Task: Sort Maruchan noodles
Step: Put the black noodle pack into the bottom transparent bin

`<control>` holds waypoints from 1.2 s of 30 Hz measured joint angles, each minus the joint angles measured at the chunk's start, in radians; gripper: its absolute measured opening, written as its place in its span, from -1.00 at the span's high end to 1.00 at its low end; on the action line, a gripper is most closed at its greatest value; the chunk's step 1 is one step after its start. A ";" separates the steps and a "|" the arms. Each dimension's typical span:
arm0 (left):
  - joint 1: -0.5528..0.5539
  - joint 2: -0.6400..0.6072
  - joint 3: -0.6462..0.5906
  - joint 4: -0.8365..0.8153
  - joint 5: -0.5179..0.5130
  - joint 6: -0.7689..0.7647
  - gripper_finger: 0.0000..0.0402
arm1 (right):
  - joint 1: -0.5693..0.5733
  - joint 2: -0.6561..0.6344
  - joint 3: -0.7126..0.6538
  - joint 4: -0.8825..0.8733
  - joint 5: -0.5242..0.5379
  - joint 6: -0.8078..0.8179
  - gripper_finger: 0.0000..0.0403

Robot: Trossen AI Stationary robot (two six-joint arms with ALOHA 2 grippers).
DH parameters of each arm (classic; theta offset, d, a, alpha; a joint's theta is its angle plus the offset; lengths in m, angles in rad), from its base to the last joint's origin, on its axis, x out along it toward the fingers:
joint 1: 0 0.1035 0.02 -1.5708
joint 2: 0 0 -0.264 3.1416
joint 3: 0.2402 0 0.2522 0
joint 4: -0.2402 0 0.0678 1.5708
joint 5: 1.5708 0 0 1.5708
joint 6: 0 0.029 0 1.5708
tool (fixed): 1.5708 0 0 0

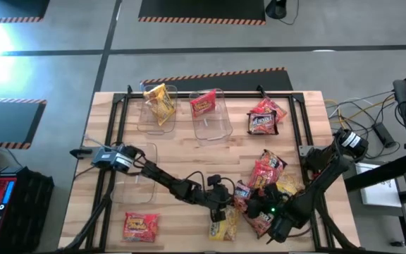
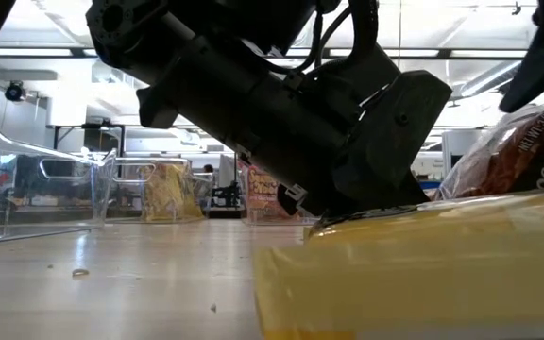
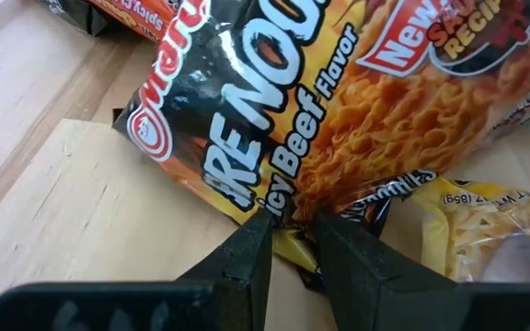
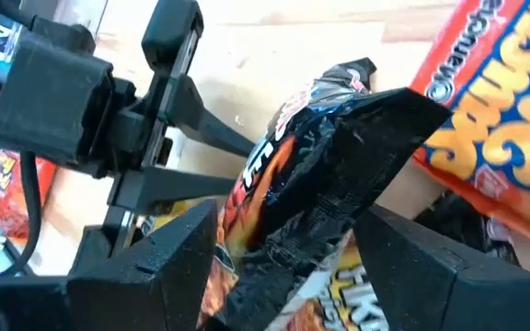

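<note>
Several Maruchan noodles packets lie heaped near the table's right front (image 1: 268,175). A yellow packet (image 1: 223,226) (image 2: 423,274) lies flat at the near edge, and my left gripper (image 1: 225,206) (image 3: 290,241) is shut on the edge of a dark spicy-beef packet (image 3: 320,110) (image 4: 320,156). My right gripper (image 1: 258,209) (image 4: 291,221) is open, one finger on each side of the dark packet's raised crimped end (image 4: 366,129). My left gripper pinches the dark packet's edge (image 3: 290,253) between its two fingertips, slanting down from the table's left. The yellow packet lies flat on the table. My right gripper's fingers flank the dark packet; whether they touch it I cannot tell.
Two clear bins stand at the far side, one with a yellow packet (image 1: 159,104) and one with a red packet (image 1: 204,104). Dark-red packets (image 1: 263,118) lie at the far right. Another clear bin (image 1: 136,176) sits under my left arm. A red packet (image 1: 141,226) lies near left.
</note>
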 joint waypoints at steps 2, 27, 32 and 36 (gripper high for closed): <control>0.000 0.000 0.000 0.000 0.000 0.000 0.65 | -0.009 0.000 0.000 0.000 0.000 -0.009 -0.20; 0.000 0.000 0.000 0.001 0.000 0.000 0.65 | -0.029 0.001 -0.035 0.005 -0.033 -0.021 -0.05; 0.000 0.000 0.000 0.002 -0.001 -0.003 0.65 | -0.029 0.001 -0.037 0.009 -0.033 -0.045 0.00; 0.000 0.000 0.000 0.005 -0.007 -0.006 0.65 | -0.029 0.001 -0.037 0.010 -0.032 -0.060 0.06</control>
